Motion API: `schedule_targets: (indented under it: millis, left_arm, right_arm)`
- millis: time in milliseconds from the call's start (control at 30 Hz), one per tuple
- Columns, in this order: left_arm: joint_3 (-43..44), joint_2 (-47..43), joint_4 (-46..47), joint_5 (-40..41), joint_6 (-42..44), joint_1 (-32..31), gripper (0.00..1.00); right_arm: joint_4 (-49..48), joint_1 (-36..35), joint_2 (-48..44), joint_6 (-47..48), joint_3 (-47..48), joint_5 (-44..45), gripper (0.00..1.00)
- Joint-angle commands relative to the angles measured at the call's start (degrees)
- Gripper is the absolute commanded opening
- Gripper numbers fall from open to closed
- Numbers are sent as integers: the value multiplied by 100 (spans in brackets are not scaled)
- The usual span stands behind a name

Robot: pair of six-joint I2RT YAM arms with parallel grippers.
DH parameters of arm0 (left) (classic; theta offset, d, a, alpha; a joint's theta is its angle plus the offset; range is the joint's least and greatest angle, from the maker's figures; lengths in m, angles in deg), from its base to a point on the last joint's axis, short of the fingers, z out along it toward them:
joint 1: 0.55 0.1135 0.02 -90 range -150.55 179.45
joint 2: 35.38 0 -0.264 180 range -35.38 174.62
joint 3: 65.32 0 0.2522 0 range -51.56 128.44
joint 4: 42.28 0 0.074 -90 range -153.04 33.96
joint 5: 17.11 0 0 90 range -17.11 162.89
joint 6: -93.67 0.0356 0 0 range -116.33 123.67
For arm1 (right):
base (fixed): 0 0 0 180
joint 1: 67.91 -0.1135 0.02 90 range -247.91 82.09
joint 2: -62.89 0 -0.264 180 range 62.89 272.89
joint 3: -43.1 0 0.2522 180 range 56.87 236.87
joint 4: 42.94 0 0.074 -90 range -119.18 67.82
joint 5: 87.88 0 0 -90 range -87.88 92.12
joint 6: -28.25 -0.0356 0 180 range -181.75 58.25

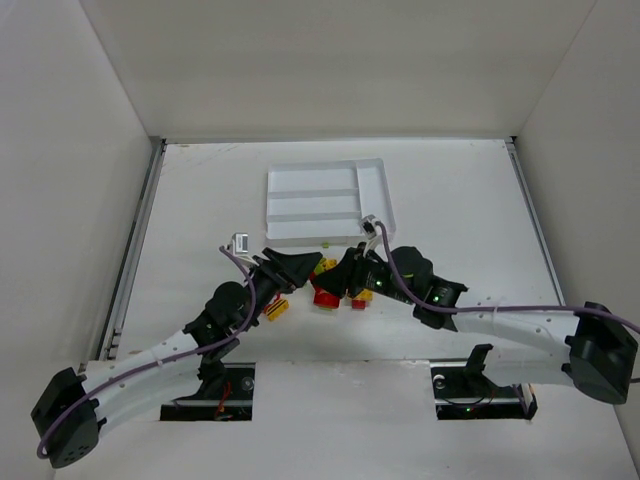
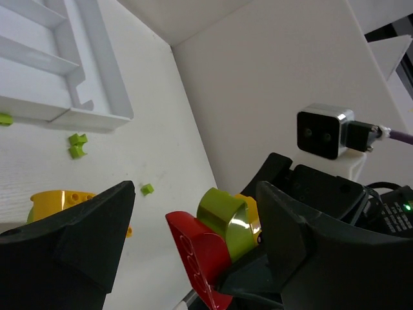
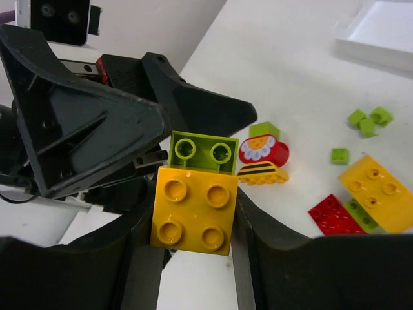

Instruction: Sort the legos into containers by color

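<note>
My right gripper (image 3: 193, 216) is shut on a clump of legos: a yellow four-stud brick (image 3: 193, 210) with a lime green brick (image 3: 203, 152) joined to its far end. From the left wrist the same clump shows red (image 2: 200, 252), green (image 2: 226, 219) and yellow (image 2: 250, 213). My left gripper (image 2: 195, 194) is open, its fingers standing either side of the clump's far end; the left one is well clear. Both grippers (image 1: 305, 265) (image 1: 345, 272) meet just in front of the white tray (image 1: 375, 195) with its containers.
Loose legos lie on the table: a red flower piece on a striped yellow one (image 3: 263, 152), small green bits (image 3: 368, 119) (image 2: 77, 145), a long yellow brick (image 3: 377, 194), a red plate (image 3: 332, 214). White walls enclose the table.
</note>
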State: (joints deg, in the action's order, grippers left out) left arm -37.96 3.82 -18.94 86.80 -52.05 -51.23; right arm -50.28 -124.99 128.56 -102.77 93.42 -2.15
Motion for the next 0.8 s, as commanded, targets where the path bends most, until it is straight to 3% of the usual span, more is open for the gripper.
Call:
schedule_targets:
  millis: [0,333,567,767]
  left_arm:
    - [-191,-123,807,-91,-70,-87,73]
    - [-464,-492,878,6,-132,-122,65]
    - [-359,-150,728,24,-132,-149,62]
    - [-341,35,790,217,-132,-149,50]
  right_arm:
    - [-939,70,226,-389,-17,-548,31]
    - [-1379,263,806,-987,71,-917,33]
    - [-1221,246,948,-751,176,-663,33]
    - [-1238,184,1009,-715,194,-689,33]
